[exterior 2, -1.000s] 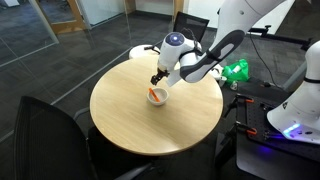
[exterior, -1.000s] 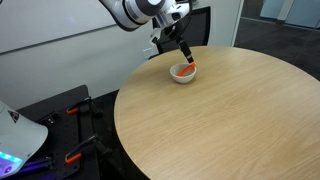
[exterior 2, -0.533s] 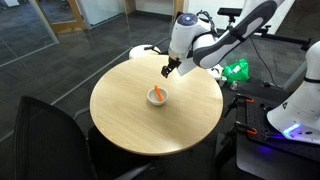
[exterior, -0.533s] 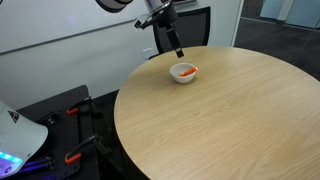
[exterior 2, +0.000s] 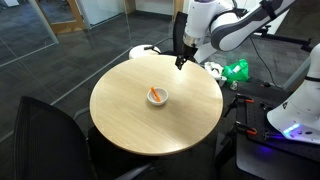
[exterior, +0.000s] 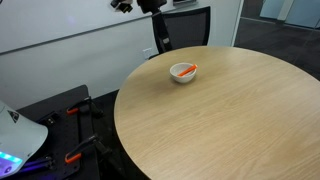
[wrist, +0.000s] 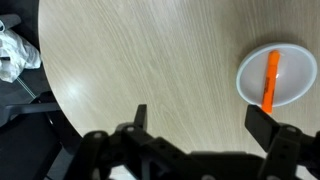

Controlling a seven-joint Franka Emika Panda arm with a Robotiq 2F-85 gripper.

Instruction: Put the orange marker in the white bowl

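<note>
The orange marker lies inside the white bowl on the round wooden table; both also show in an exterior view, marker in bowl, and in the wrist view, marker in bowl at the right edge. My gripper is raised well above the table, away from the bowl, near the table's far edge. In the wrist view its fingers are spread wide and empty.
The round wooden table holds only the bowl. A dark chair stands near one edge. A white crumpled thing lies off the table. A green object and my own robot base stand beside the table.
My gripper has let go of the marker, which now rests in the bowl. The arm has risen and pulled back from the bowl toward the table's edge.
</note>
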